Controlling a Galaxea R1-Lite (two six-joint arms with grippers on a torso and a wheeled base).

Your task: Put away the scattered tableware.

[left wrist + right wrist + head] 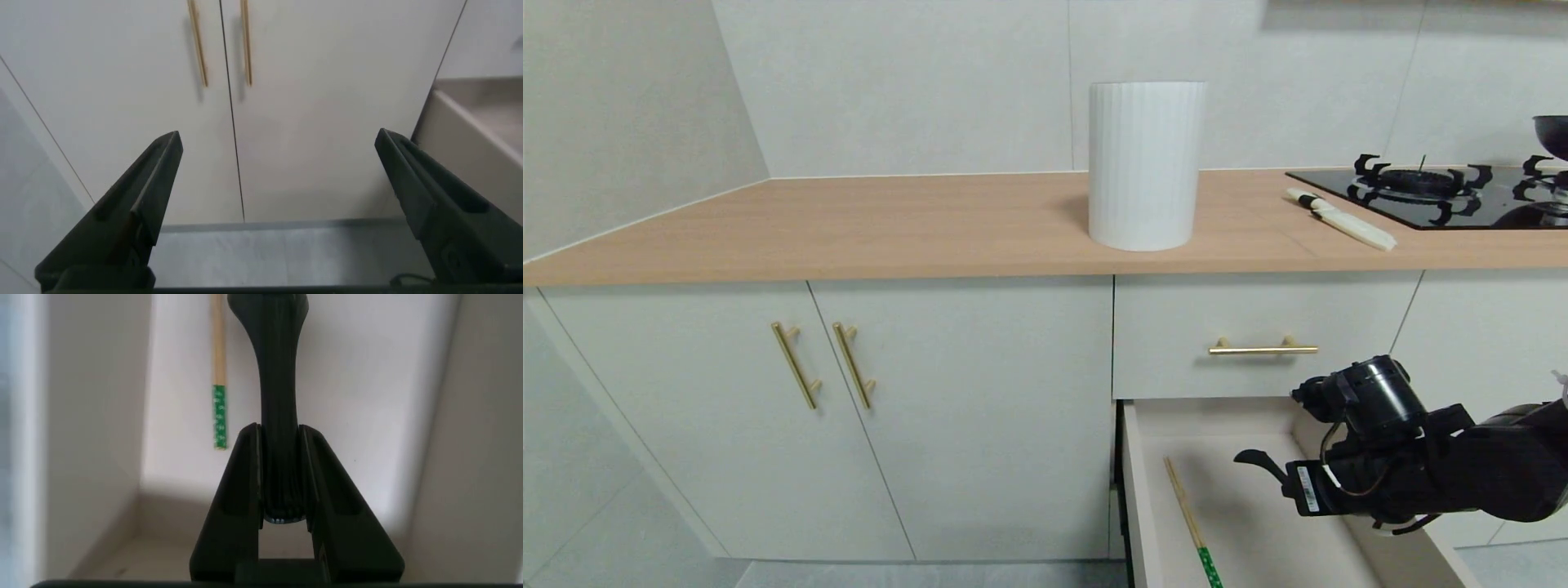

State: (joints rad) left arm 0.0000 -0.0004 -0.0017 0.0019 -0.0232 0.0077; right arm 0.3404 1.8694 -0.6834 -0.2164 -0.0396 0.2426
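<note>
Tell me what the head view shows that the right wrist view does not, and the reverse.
The head view adds the countertop with a white ribbed canister, a pale knife-like tool and the black gas hob, plus cabinet doors and a closed drawer below. The right wrist view adds a close look at the grip: the fingers clamp the black utensil by its handle. Both show the right gripper holding that utensil over the open drawer, where chopsticks with a green end lie.

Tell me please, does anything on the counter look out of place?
Yes. A pale utensil lies loose and slanted on the counter beside the stove, while chopsticks are in the open drawer.
</note>
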